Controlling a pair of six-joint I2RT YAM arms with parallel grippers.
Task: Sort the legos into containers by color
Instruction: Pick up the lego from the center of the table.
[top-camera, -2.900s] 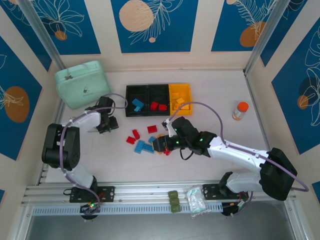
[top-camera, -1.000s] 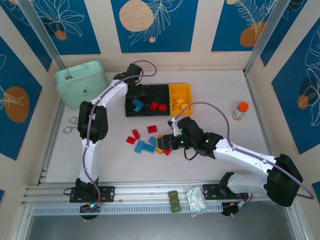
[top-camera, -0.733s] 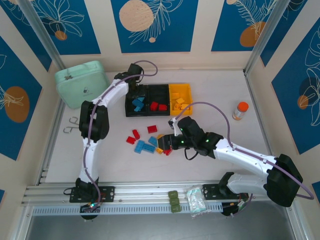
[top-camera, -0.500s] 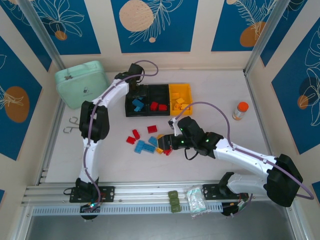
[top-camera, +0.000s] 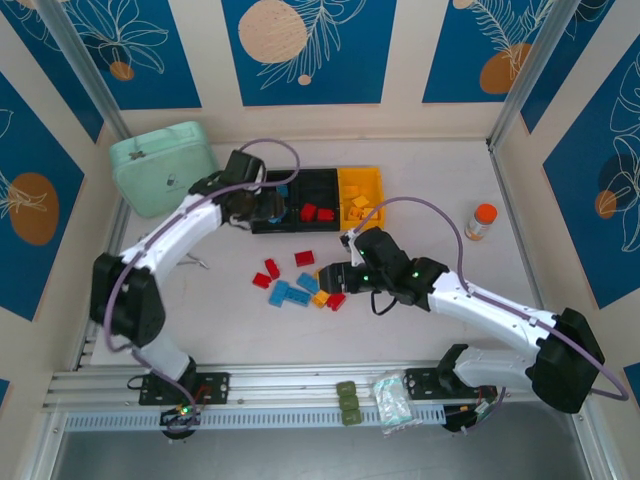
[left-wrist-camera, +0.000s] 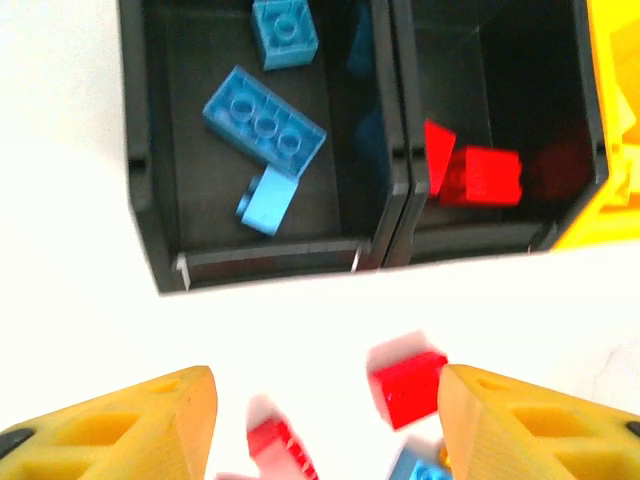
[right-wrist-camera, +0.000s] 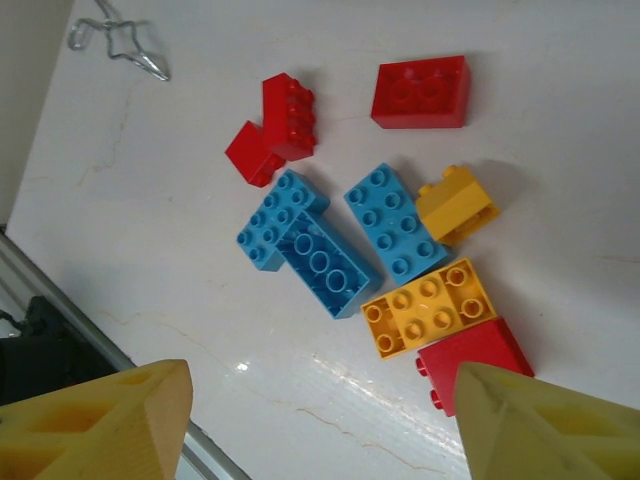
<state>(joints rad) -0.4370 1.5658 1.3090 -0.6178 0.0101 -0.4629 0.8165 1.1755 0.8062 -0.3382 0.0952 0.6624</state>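
Observation:
The containers stand in a row at the back: a left black bin (left-wrist-camera: 160, 150) with three blue legos (left-wrist-camera: 265, 122), a middle black bin (left-wrist-camera: 590, 110) with red legos (left-wrist-camera: 485, 175), and a yellow bin (top-camera: 360, 190). My left gripper (left-wrist-camera: 325, 378) hovers open and empty just in front of the left bin (top-camera: 262, 207). Loose legos lie mid-table: red ones (right-wrist-camera: 420, 92), blue ones (right-wrist-camera: 320, 262), two yellow bricks (right-wrist-camera: 430, 308) and a red brick (right-wrist-camera: 475, 360). Above that pile, my right gripper (right-wrist-camera: 322, 375) is open and holds nothing (top-camera: 333, 278).
A mint-green case (top-camera: 165, 165) sits at the back left, close to my left arm. An orange-capped bottle (top-camera: 481, 220) stands at the right. A small metal clip (right-wrist-camera: 120, 40) lies left of the pile. Walls close in the table's sides and back.
My left gripper has opened and drawn back from over the left black bin to its near edge. My right gripper has widened a little above the pile.

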